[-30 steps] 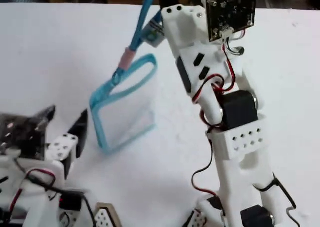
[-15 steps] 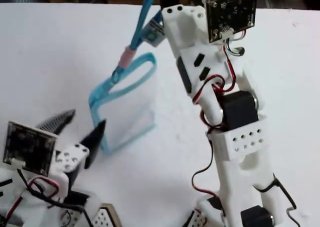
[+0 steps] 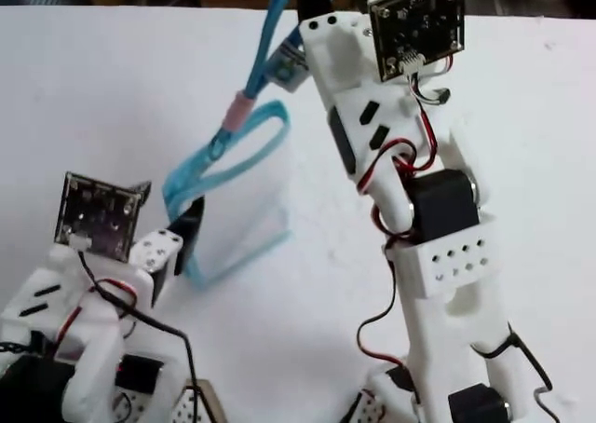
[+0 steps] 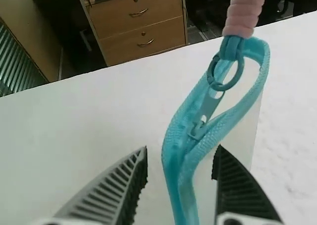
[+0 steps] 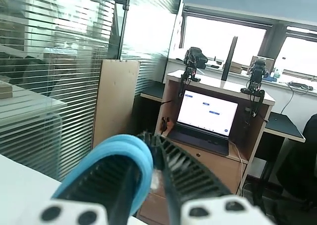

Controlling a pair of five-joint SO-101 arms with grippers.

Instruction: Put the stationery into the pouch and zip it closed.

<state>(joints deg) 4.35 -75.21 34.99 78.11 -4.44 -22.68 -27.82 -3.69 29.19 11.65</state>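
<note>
Left gripper [image 4: 181, 150] has swung in from the near-left of the table [image 3: 93, 88] over the last second. Its jaws are now wide, straddling the blue zip edge [image 4: 179, 195] of the pouch [image 3: 244, 209], one finger on each side. The pouch lies between the arms, clear-bodied, with the zip joined below the slider [image 4: 199, 128] and gaping above it. A blue strap [image 3: 268, 36] runs up from the pull ring [image 4: 224, 72] through a pink sleeve [image 3: 237, 111]. Right gripper [image 5: 152, 141] is clamped on that strap, holding it raised. Likely meaning: the left is about to pinch and anchor the pouch so the strap pull can run the zip closed.
</note>
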